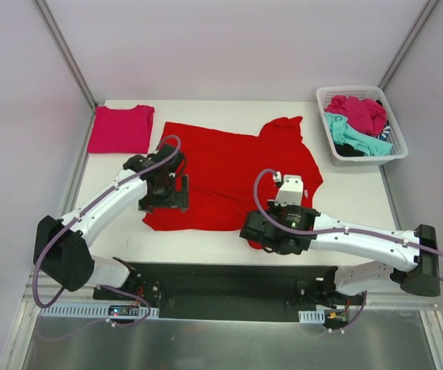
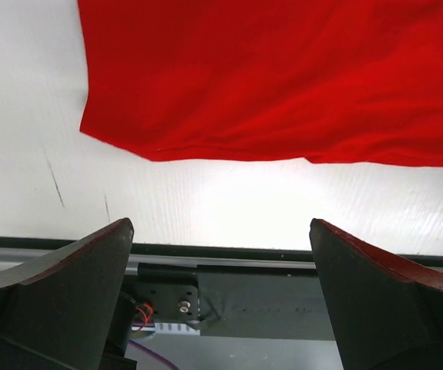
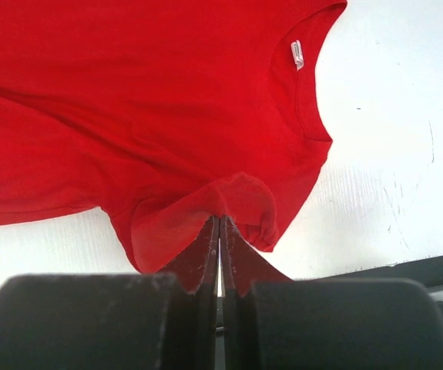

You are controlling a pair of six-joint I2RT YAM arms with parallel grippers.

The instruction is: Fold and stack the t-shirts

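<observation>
White walls close round a white tabletop (image 1: 344,208), with the red t-shirt (image 1: 229,173) spread flat between the two arms. The right tool (image 3: 219,227) is pinched tight on a bunched fold of that shirt's sleeve, just below the collar and its label. The left tool (image 1: 169,196) hangs over the shirt's opposite lower corner with its jaws wide apart and nothing between them. In its wrist view the red hem lies just ahead of its tips, not touched.

By my reading the fold of the red shirt is only starting: one corner is gripped, the other is not. The next move seems to call for the left tool to drop onto the hem and close, so both can lift and carry the cloth over together.

Far beyond the left tool lies a folded pink t-shirt (image 1: 121,129), the likely stacking spot. Far off to the right tool's outer side, a white basket (image 1: 352,89) holds more t-shirts, magenta (image 1: 360,112) and teal (image 1: 356,139). Nothing blocks the fold.
</observation>
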